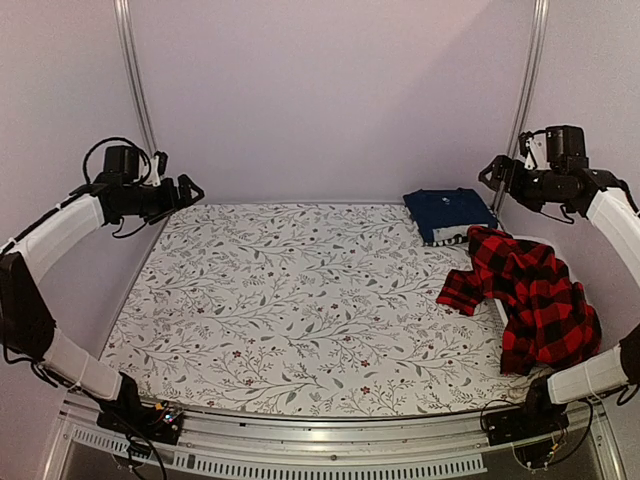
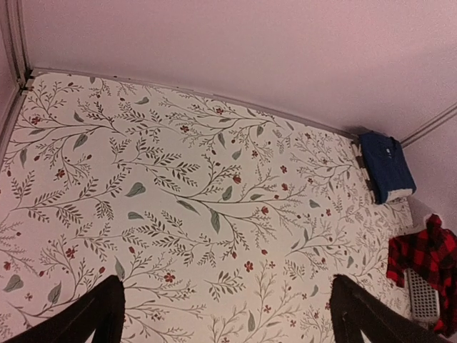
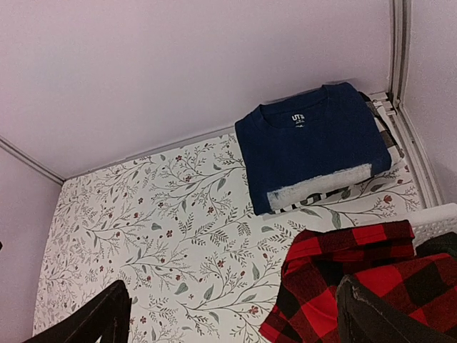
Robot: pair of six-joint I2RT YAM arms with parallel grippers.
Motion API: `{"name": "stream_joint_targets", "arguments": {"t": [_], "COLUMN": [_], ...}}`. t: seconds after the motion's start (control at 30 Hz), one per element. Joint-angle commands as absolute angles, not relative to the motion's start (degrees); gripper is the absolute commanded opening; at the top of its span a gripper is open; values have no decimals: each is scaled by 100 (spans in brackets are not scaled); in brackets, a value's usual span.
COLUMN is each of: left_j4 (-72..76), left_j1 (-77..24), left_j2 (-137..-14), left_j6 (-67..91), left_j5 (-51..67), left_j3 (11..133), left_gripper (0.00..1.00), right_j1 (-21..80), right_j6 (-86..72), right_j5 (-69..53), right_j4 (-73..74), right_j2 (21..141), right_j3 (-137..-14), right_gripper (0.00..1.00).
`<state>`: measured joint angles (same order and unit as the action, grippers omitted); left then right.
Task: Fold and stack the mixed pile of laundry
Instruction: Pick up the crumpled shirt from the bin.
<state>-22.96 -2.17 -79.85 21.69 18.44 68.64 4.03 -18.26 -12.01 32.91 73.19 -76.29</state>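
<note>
Left gripper [image 1: 188, 190] at upper left and right gripper [image 1: 492, 172] at upper right hang with jaws wide apart above the floral table cloth [image 1: 300, 300]. The navy folded garment [image 1: 448, 212] sits at the cloth's upper right corner. The red-and-black checked shirt [image 1: 530, 300] drapes over the right edge, hiding most of a white basket [image 2: 423, 294].

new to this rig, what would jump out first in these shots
The red-and-black checked flannel shirt, draped crumpled over a white lattice basket on the right side, stands out most. Behind it, a folded navy T-shirt sits in the far right corner of the floral tablecloth.
</note>
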Motion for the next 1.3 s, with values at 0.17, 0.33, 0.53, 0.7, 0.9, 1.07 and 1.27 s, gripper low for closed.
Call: {"name": "stream_joint_targets", "arguments": {"t": [0.17,0.33,0.53,0.7,0.9,1.07,1.27], "left_j4": [-2581,-2591,-2590,-2360,-2192,-2223,-2388], "left_j1": [-811,-1077,-1271,-1345,-1362,-1364,-1310], "left_j2": [-8632,-8792,-8921,-9001,-9435,-9818,-9992], "left_j6": [2364,2495,2636,2727,2832,2850,2861], "left_j5": [1880,1779,1669,1633,1726,1818,1825], "left_j3": [7615,7685,7686,7513,7582,7922,8359], "left_gripper": [100,100,100,100,100,100,100], "right_j1": [45,-158,-271,-290,-297,-299,-299], "right_j6": [-2758,-3461,-4160,-4726,-5263,-5127,-4810], "right_j5": [258,679,848,1515,2252,2289,1988], "right_j4": [6165,7191,7673,7848,7862,7318,6768], "right_j2": [6912,6328,5544,5472,6130,6865,6930], "right_j3": [-8152,-7786,-6699,-6091,-5943,-6009,-6442], "right_gripper": [99,99,99,99,99,92,3]}}
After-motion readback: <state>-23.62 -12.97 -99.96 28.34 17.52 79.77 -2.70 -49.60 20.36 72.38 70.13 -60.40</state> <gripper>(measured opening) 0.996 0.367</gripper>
